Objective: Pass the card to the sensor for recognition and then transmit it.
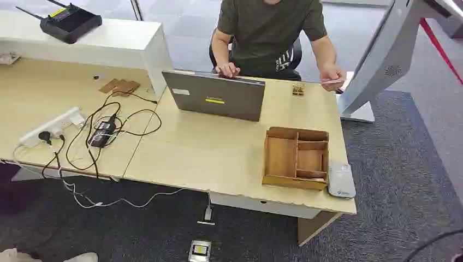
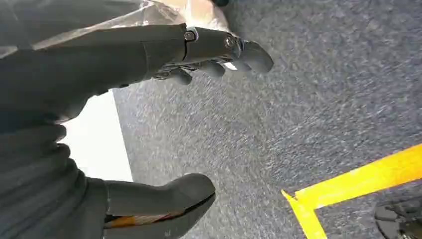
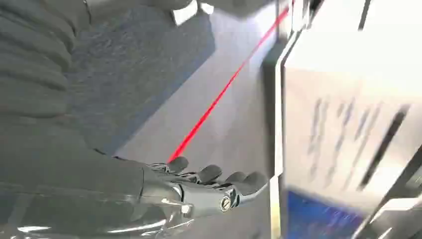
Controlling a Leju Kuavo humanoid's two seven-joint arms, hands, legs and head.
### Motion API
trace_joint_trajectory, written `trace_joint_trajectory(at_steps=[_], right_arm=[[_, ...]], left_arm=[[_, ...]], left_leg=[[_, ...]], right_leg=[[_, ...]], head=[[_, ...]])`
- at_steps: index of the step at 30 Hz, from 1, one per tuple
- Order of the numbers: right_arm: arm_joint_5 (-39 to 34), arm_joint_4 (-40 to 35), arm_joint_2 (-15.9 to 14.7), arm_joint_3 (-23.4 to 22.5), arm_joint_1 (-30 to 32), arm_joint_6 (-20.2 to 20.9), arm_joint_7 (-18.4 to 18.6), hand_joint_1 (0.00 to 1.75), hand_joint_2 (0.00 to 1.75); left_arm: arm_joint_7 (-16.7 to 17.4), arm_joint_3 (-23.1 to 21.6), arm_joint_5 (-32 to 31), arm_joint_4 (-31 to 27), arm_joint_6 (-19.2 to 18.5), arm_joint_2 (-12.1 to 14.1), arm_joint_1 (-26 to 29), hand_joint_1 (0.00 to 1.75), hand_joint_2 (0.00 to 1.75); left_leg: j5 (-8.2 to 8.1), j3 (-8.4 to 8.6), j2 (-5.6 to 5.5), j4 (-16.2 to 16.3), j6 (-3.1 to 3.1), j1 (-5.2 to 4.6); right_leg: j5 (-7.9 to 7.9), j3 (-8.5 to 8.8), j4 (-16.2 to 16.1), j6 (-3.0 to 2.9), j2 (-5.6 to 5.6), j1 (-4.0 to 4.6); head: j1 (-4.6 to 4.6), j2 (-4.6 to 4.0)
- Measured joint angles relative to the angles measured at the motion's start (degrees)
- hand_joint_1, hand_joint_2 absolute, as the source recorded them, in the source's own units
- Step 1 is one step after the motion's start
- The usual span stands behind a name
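Over grey carpet, left hand hanging with fingers spread, holding nothing; right hand likewise released, fingers lying extended beside a white kiosk. On the far side of the wooden desk, a seated person is holding the pink card at the desk's far right corner, near the kiosk base; laptop, wooden organiser tray, sensor pad sitting on the desk

My right hand hangs empty, fingers spread loosely and extended. Past the fingertips at three o'clock stands a blurred white panel with a blue patch. A red line crosses the grey floor beside blue carpet.
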Motion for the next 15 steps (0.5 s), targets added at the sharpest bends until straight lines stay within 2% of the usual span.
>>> trace_joint_trajectory(at_steps=[4, 8, 11, 15], right_arm=[[13.68, -0.96, -1.55, 10.91, -7.20, 8.20, 8.22, 0.00, 1.75], [25.48, 0.44, -1.94, 21.70, -14.67, 13.26, 13.28, 0.00, 1.75], [32.85, 2.80, -1.57, 28.02, -18.66, 17.06, 15.55, 0.00, 1.75], [39.05, 7.85, -0.30, 35.36, -23.13, 19.66, 15.62, 0.00, 1.75]], left_arm=[[0.33, -0.22, -1.11, -0.04, -1.90, -0.22, -1.46, 0.00, 1.75], [1.25, -0.77, -2.32, -0.13, -3.76, -0.55, -2.91, 0.00, 1.75], [2.18, -1.00, -3.06, -0.26, -4.92, -0.98, -3.86, 0.00, 1.75], [4.11, -1.38, -3.50, -0.33, -5.42, -1.51, -4.83, 0.00, 1.75]], left_leg=[[0.33, -0.21, -0.03, 0.01, -0.01, 0.02], [0.46, -0.39, -0.05, 0.01, -0.06, 0.09], [0.47, -0.43, -0.08, 0.01, -0.08, 0.10], [0.47, -0.48, -0.07, 0.01, -0.08, 0.11]], right_leg=[[0.18, -0.23, 0.04, 0.00, -0.07, 0.00], [0.29, -0.46, 0.10, 0.03, -0.07, 0.05], [0.30, -0.49, 0.13, 0.02, -0.09, 0.07], [0.29, -0.52, 0.14, 0.02, -0.09, 0.08]], head=[[0.00, 0.00], [0.02, 0.00], [-0.02, 0.00], [0.02, 0.00]])
